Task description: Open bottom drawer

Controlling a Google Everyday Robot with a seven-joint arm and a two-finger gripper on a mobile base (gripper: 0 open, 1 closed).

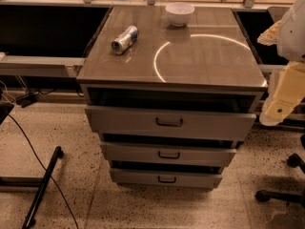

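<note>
The bottom drawer (200, 180) is the narrowest, lowest grey front of the cabinet, just above the floor, with a small dark bar handle (167, 179). A dark gap shows above its front panel. The middle drawer (205, 155) and the wide top drawer (214, 124) sit above it, each with a dark gap over it as well. My arm hangs at the right edge of the camera view, beside the cabinet's top right corner. Its cream end with the gripper (278, 109) is higher than the cabinet top, well to the right of and above the bottom drawer's handle, touching nothing.
A crushed silver can (125, 39) lies on the cabinet top (209, 61), and a white bowl (179, 13) stands at its back. A black stand leg (43, 185) and a cable lie on the floor at left. Chair casters (286, 190) stand at the lower right.
</note>
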